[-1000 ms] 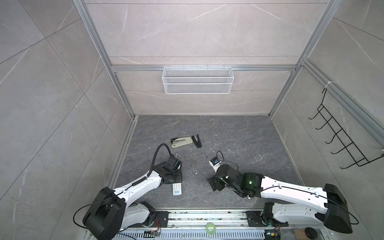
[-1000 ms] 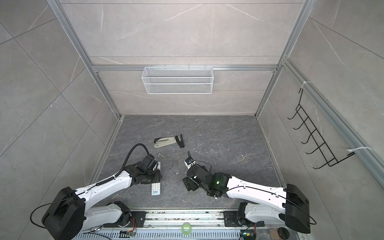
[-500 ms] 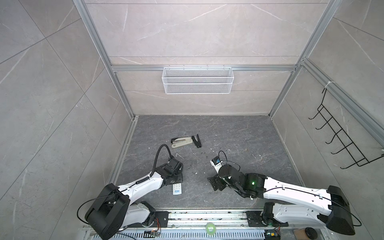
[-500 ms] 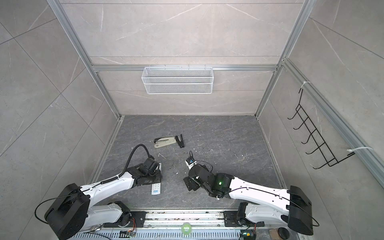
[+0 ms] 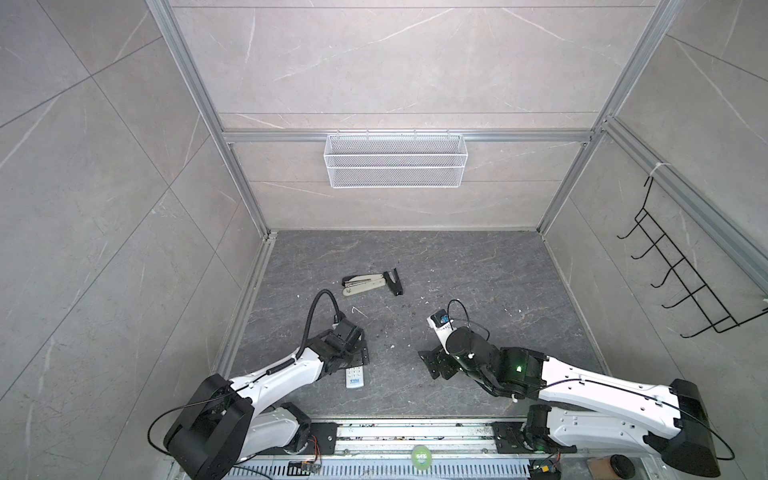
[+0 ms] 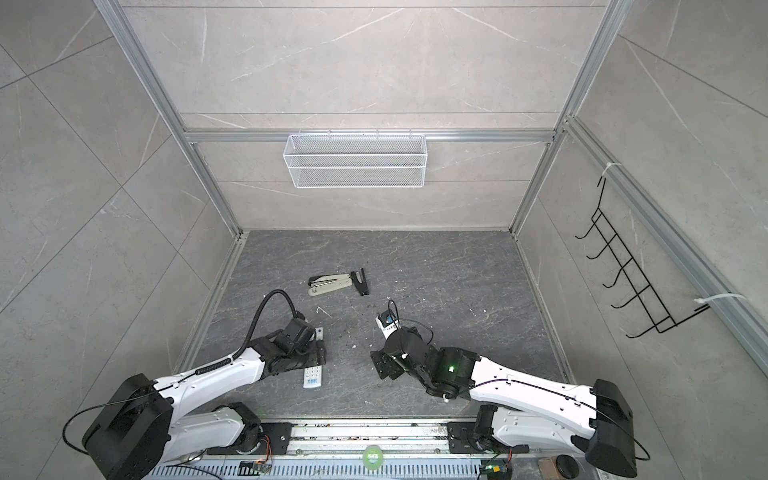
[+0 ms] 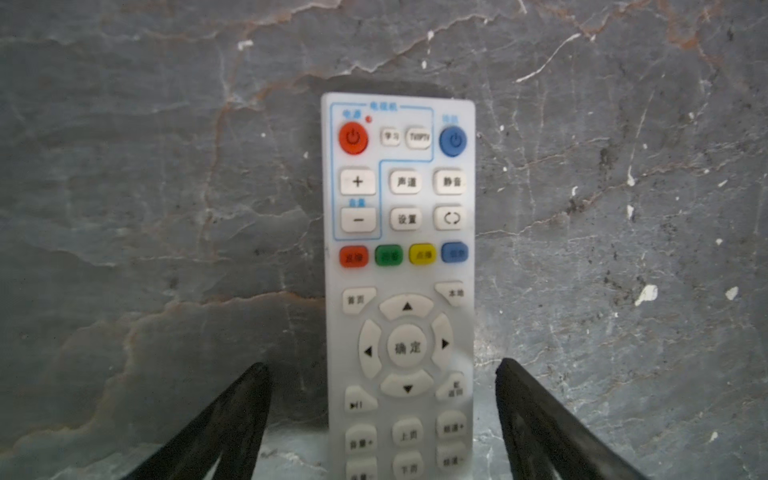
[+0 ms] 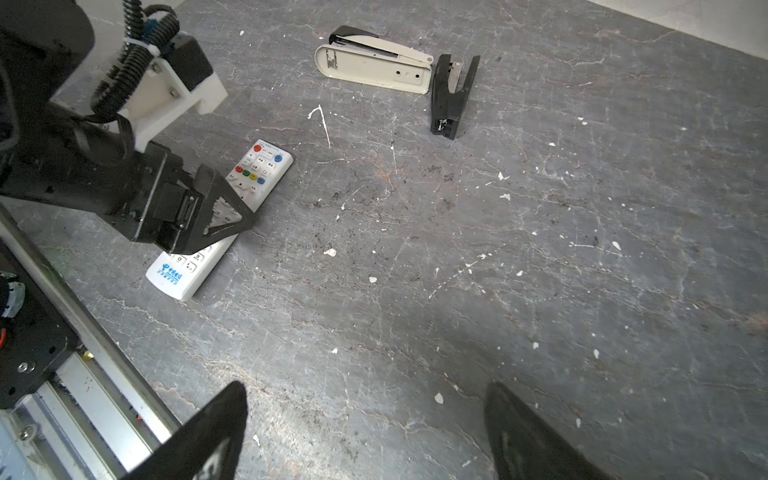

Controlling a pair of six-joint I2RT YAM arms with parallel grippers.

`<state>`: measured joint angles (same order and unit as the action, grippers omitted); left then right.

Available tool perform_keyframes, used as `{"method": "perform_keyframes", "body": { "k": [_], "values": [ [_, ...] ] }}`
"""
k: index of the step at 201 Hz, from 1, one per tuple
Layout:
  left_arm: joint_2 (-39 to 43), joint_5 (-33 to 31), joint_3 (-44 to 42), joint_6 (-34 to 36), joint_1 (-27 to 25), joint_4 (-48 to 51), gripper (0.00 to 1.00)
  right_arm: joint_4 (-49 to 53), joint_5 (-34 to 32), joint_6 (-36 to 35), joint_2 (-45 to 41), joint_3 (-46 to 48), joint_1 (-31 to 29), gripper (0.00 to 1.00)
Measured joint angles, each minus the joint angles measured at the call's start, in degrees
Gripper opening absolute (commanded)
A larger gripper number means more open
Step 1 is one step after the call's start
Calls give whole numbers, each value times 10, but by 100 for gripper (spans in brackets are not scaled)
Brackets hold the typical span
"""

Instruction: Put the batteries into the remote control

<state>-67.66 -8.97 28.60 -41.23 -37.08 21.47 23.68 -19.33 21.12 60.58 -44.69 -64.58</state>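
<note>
On the worktop [image 5: 478,270], nearer us than the splayed stapler [image 5: 363,284], the white remote control [image 7: 399,249] lies buttons-up between the left jaws, spread clear of its sides, having just let go of it and likely to draw away, while the right jaws hang spread and empty; no batteries showing.

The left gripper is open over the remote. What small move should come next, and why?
Probably lift the left gripper straight up: its jaws stand open on either side of the remote control, touching nothing, and it lies flat, buttons up.
</note>
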Motion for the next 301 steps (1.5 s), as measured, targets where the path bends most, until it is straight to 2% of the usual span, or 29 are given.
{"method": "perform_keyframes", "body": {
  "k": [12,18,51,71,90,111,137,158,179,210,229,244,272,301],
  "values": [
    [18,-2,0,0,0,13,96,3,-4,0,0,0,0,94],
    [30,-3,0,0,0,22,97,5,-7,0,0,0,0,99],
    [129,-18,12,11,0,74,100,19,-38,-4,-11,0,3,99],
    [209,-50,34,23,0,111,100,19,-77,-13,-44,10,28,100],
    [279,-93,54,32,3,132,100,-1,-122,-22,-96,41,68,100],
    [322,-176,67,33,5,145,100,-55,-202,-37,-149,94,108,100],
    [333,-266,58,108,8,111,100,-129,-292,-47,-154,149,175,100],
    [295,-322,46,206,23,42,100,-204,-308,-65,-123,176,245,100],
    [219,-325,35,280,89,-51,100,-267,-304,-100,-76,188,287,99],
    [110,-262,22,290,238,-139,100,-435,-317,-183,33,217,319,100],
    [49,-233,14,286,300,-190,100,-546,-311,-228,83,262,336,100],
    [-9,-221,14,286,320,-235,100,-612,-303,-253,119,278,350,100],
    [-83,-203,-12,310,326,-358,100,-774,-272,-287,189,302,379,99],
    [-131,-189,-54,353,329,-497,100,-803,-244,-280,207,304,420,99]
  ]
}}
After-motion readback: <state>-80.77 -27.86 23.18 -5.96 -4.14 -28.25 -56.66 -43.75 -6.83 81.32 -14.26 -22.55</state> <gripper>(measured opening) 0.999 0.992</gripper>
